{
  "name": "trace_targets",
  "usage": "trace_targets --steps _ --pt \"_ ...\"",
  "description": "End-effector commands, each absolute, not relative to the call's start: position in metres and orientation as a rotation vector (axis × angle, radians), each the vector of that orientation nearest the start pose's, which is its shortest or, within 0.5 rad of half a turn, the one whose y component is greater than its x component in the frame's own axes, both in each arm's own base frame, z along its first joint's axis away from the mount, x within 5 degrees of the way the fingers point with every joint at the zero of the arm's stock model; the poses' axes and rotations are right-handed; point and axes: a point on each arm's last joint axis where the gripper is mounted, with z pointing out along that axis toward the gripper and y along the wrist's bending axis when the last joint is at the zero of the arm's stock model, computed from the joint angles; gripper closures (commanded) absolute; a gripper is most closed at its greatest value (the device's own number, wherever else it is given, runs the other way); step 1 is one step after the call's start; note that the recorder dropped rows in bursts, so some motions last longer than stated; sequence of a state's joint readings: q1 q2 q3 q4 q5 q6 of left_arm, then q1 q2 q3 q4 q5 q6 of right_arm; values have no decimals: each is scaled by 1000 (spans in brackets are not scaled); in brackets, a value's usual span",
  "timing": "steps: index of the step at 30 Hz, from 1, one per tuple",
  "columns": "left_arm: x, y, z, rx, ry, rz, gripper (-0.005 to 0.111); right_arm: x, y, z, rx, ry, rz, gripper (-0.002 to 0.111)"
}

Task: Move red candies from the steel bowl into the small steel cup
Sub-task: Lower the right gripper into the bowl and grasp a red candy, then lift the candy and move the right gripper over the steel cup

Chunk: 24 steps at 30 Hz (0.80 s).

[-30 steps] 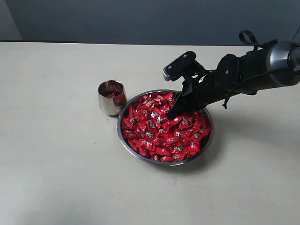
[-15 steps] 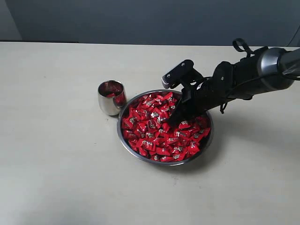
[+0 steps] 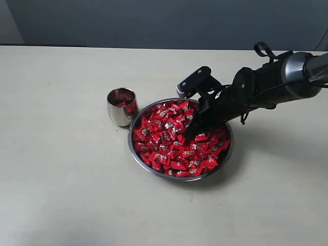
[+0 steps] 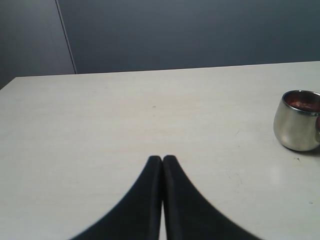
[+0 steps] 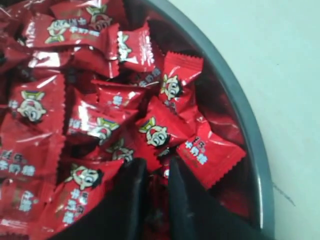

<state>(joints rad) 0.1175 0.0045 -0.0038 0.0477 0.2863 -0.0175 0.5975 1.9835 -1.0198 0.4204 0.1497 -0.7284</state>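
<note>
The steel bowl (image 3: 131, 142) sits mid-table, heaped with red candies (image 3: 171, 148). My right gripper (image 3: 190, 130) is dug into the heap on the bowl's far-right side. In the right wrist view its fingers (image 5: 156, 166) stand close together near the bowl's rim (image 5: 250, 125), with red candies showing in the narrow gap. The small steel cup (image 3: 121, 107) stands upright just left of the bowl, touching or nearly touching its rim, with a few red candies inside. My left gripper (image 4: 162, 159) is shut and empty over bare table, with the cup (image 4: 297, 122) off to one side.
The beige table (image 3: 61, 179) stretches around the bowl and cup. A dark wall (image 3: 154, 20) runs behind the table's far edge. The right arm (image 3: 266, 84) reaches in from the right, above the table.
The right gripper has dropped from above the heap down into the candies and drawn its fingers in. Over the last half second it has hardly moved.
</note>
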Motion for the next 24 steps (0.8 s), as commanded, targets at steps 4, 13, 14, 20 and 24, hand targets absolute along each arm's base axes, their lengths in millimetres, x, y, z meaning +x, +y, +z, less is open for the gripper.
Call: trace_targets --steps 4,13,14,20,24 --pt "54 8 187 -92 1767 114 106 308 214 111 -1168 2304 170 109" --pt "54 8 187 -92 1767 114 106 310 214 124 -1138 2261 170 109" --pt "54 8 187 -92 1767 114 106 310 214 126 -1136 2257 170 109" --pt "54 8 187 -92 1767 114 106 309 214 143 -1116 2218 176 109" --pt "54 8 187 -92 1767 114 106 308 214 160 -1078 2187 193 109"
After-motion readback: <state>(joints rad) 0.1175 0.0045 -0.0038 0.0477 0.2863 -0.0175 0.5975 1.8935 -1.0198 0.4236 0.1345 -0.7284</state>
